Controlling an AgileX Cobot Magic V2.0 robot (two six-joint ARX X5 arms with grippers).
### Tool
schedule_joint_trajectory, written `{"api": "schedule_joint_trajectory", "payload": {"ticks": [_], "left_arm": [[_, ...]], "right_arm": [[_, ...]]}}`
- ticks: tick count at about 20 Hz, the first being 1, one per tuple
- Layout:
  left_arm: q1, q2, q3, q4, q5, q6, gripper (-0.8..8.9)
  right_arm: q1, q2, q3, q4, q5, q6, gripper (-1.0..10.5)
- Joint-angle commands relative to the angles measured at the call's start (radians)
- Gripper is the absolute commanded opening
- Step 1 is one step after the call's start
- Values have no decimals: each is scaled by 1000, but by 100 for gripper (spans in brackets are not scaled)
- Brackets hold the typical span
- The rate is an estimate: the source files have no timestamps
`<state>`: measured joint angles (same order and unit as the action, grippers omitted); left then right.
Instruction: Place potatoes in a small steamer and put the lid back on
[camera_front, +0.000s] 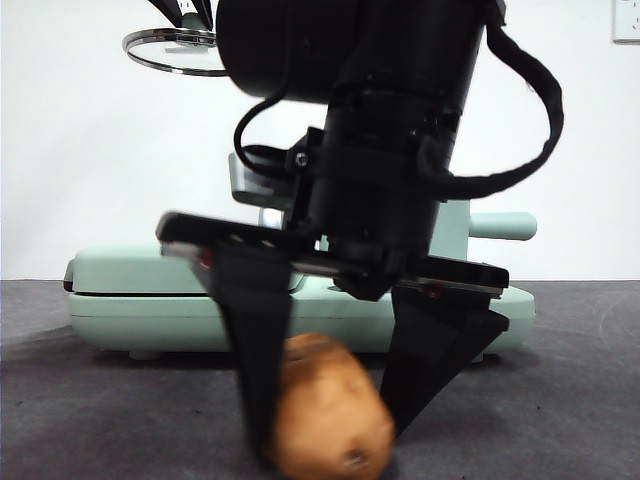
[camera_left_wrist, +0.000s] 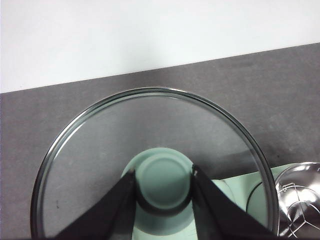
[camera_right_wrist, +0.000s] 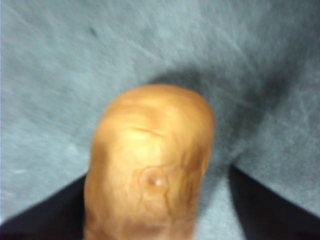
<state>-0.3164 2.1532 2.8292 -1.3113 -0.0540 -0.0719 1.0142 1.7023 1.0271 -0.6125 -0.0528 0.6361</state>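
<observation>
Right end effector (camera_front: 330, 420) spread astride the firm, smooth potato (camera_front: 330, 420), best gripped mid-body; left end effector (camera_left_wrist: 164, 187) clamps the lid (camera_left_wrist: 150, 165) knob

Front view: low, at table height, level across the grey table (camera_front: 80, 400), very near the potato (camera_front: 330, 415). Left wrist view: downward through the lid (camera_left_wrist: 150, 150), table's far edge beyond. Right wrist view: close above the potato (camera_right_wrist: 150, 165) (blurred). Shared: potato, front and right wrist; lid (camera_front: 175, 50), front and left wrist.
</observation>
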Motion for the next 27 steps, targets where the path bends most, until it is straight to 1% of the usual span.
{"api": "schedule_joint_trajectory", "payload": {"ticks": [1,4,6,8,10,12,13,17,19,23,27], "left_arm": [[-3,-8,48,29,-2,-11,7],[-3,-8,48,29,-2,-11,7],[-3,-8,48,29,-2,-11,7],[-2,-8,48,29,-2,-11,7],[3,-8,48,29,-2,-11,7],[3,-8,48,32,-2,-11,7],[3,-8,48,34,-2,-11,7],[3,-8,48,44,-2,-12,7],[2,-8,48,44,-2,-12,7],[2,-8,48,44,-2,-15,7],[2,-8,48,48,-2,-16,7]], "right_arm": [[23,20,21,5,6,10,209],[26,20,64,-44,9,0,195],[25,19,144,-117,10,-37,195],[5,18,261,-214,58,-90,195],[-34,18,383,-286,118,-158,195],[-100,18,496,-325,165,-222,195],[-142,18,544,-332,167,-249,195],[-296,18,661,-304,154,-327,195],[-375,21,690,-284,123,-351,195],[-465,28,691,-220,58,-353,195],[-521,57,691,-164,8,-354,195]]}}
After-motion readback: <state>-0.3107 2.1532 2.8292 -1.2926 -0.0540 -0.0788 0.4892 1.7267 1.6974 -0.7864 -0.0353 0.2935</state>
